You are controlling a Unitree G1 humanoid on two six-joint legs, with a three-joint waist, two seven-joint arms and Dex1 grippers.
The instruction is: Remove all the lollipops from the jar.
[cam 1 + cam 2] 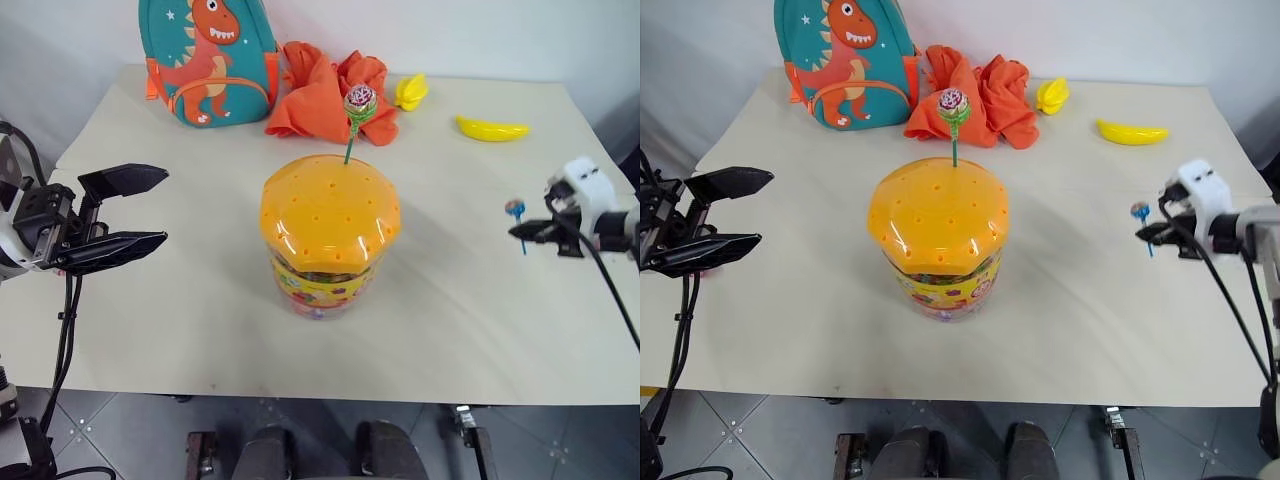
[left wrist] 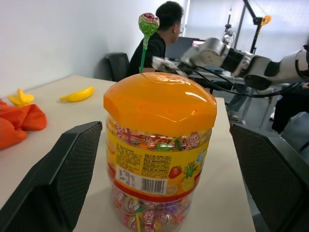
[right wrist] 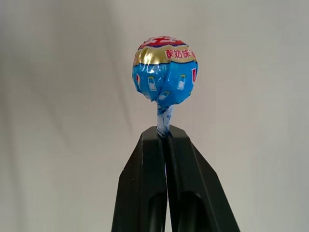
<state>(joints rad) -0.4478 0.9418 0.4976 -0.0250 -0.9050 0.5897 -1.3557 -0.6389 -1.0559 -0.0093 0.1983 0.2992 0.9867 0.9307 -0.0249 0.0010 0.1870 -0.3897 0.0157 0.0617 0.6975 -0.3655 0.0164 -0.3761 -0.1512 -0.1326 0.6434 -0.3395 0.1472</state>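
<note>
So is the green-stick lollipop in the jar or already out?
In. The green-stick lollipop stands upright with its stick stuck through a hole in the jar's orange lid, and neither gripper touches it.

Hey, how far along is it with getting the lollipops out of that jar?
In hand: the right claw is shut on a blue-wrapped ball lollipop, carried clear of the clear plastic jar with the orange domed lid. Left: one green-stick lollipop stands in the lid. The left claw waits open beside the jar. One lollipop already lies on the table.
</note>
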